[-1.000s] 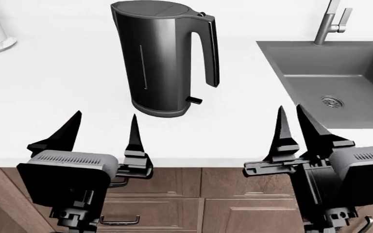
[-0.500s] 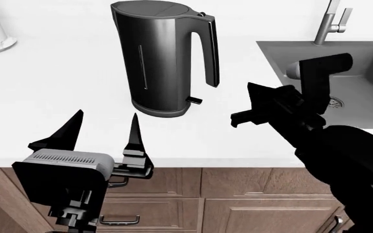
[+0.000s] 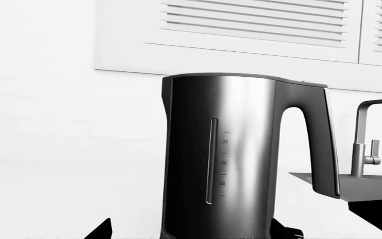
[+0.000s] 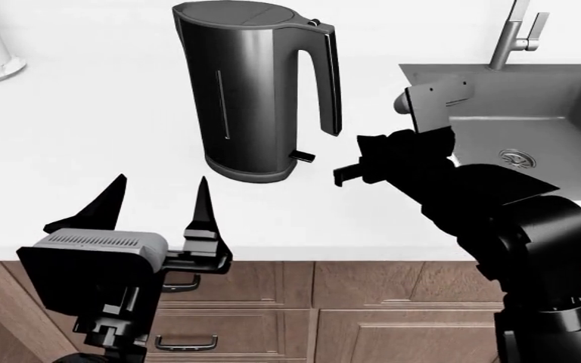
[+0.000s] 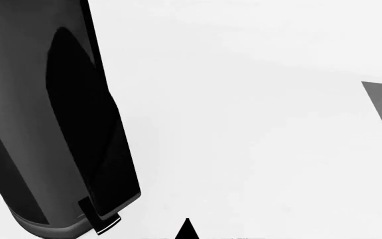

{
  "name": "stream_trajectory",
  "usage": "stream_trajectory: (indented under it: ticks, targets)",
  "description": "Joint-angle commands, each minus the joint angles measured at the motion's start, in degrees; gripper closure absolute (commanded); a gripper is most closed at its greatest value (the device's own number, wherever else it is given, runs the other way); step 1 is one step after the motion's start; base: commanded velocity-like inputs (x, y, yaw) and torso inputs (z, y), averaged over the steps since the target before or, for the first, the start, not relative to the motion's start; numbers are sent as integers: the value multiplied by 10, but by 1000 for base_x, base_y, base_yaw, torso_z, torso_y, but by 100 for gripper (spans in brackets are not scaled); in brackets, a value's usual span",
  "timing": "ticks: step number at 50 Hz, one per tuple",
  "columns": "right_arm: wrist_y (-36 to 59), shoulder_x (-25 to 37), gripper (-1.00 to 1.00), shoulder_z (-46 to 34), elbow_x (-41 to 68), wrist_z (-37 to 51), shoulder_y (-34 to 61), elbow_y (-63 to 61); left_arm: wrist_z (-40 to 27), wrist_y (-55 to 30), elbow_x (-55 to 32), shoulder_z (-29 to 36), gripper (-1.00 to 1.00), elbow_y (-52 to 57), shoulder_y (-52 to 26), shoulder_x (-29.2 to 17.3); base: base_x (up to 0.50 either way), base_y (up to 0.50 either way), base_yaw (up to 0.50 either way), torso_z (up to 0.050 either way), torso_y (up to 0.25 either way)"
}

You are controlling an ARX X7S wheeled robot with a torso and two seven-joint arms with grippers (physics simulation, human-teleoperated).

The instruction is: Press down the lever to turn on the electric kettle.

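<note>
Kettle (image 4: 255, 91) upright on the white surface (image 4: 88, 128), far and centre-left, handle turned right, window strip facing the near side. Lever (image 4: 302, 156) jutting right from the kettle's base, below the handle's lower end, not yet pressed. Right gripper (image 4: 343, 176) just right of the lever, near but apart from it, level with the kettle's base; whether open or closed, cannot tell, its fingers merged into one dark shape. Right arm reaching in from the near right, crossing in front of the sink (image 4: 532, 98). Left gripper (image 4: 160, 200) at the near left edge of the surface, well apart from the kettle, fingers spread wide, holding nothing. Tap (image 4: 517, 30) at the far right behind the sink. In the right wrist view, kettle (image 5: 45, 114) close, lever (image 5: 101, 221) at its base.
</note>
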Motion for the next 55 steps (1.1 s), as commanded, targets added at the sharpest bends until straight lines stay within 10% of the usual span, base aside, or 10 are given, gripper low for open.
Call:
stream_trajectory:
  ticks: [1, 55]
  targets:
    - [-22, -17, 100, -31, -11, -18, 6, 41, -2, 5, -8, -4, -100, -11, -2, -5, 0, 0, 0, 0, 0]
    - [-210, -117, 100, -109, -71, -111, 71, 336, -11, 41, -21, -5, -100, -68, 1, -23, 1, 0, 0, 0, 0]
